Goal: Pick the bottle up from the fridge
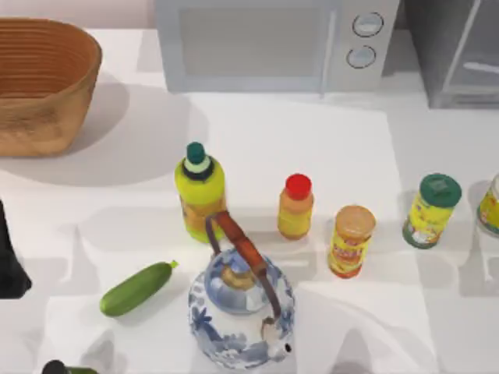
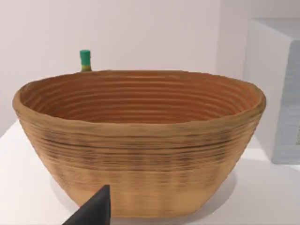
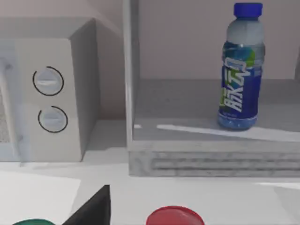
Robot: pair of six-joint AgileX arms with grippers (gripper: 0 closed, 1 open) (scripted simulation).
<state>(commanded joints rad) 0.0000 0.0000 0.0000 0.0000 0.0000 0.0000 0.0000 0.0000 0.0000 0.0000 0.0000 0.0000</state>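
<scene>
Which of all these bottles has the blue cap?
The tall clear plastic bottle with a blue label, standing upright inside the grey fridge. The yellow-green bottle on the table wears a dark green cap; the small orange bottle a red one.

Bright, even light fills all three views. Soft grey shadows spread across the white table (image 1: 327,140), the largest beside the basket (image 1: 43,82). Edges look slightly soft.

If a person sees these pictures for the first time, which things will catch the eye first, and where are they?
Probably the blue-and-white teapot at the table's front middle, with the yellow-green bottle just behind it. The big woven basket fills the back left corner. In the right wrist view, the bottle stands upright inside the fridge, beside the microwave.
</scene>
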